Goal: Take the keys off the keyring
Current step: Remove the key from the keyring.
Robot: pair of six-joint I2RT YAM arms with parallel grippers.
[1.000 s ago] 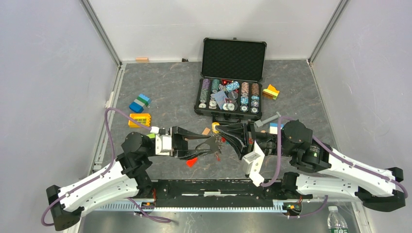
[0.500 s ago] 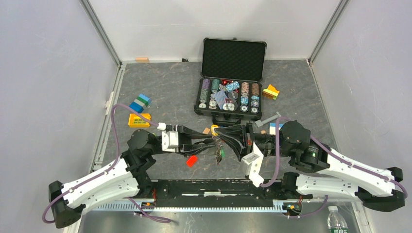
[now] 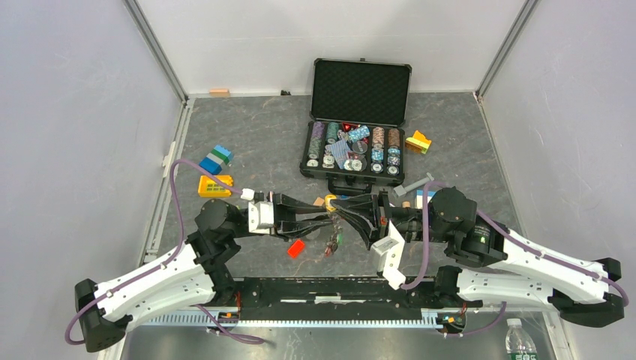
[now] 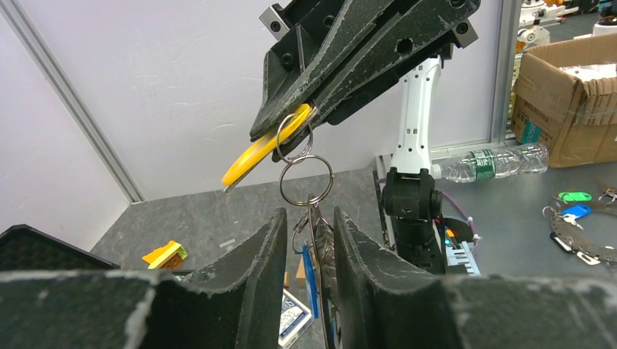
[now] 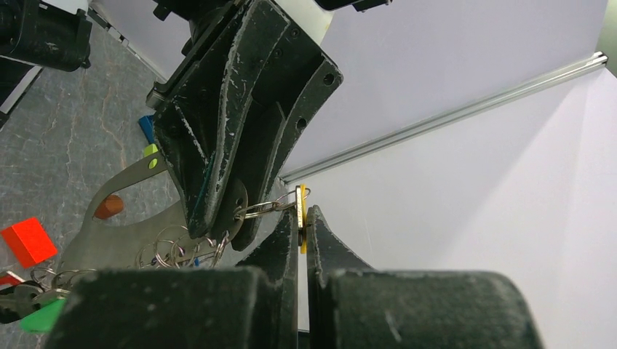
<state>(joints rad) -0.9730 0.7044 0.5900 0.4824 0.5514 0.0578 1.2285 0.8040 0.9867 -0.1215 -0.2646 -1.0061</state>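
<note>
My right gripper point(image 3: 337, 205) is shut on a yellow-headed key point(image 4: 253, 157), which also shows edge-on in the right wrist view point(image 5: 301, 218). A thin wire keyring point(image 4: 306, 182) links that key to a flat grey metal tag point(image 5: 138, 236) carrying several small rings and keys. My left gripper point(image 3: 322, 219) faces the right one and is part open around the tag's top, its fingers point(image 4: 265, 247) either side of it. A blue-headed key point(image 4: 308, 273) hangs between them. The rest of the bunch point(image 3: 331, 241) dangles below the grippers, and a green key head point(image 5: 40, 314) shows at its foot.
An open black case point(image 3: 361, 90) of poker chips stands behind the grippers. A red piece point(image 3: 296, 248) lies below the left gripper. Toy blocks lie at the left point(image 3: 216, 159), point(image 3: 215, 185) and right point(image 3: 418, 141). A card deck point(image 4: 295, 316) lies under the grippers.
My left gripper has moved slightly right toward the right gripper, and the tag has turned so the bunch hangs down. The right arm has shifted slightly left.
</note>
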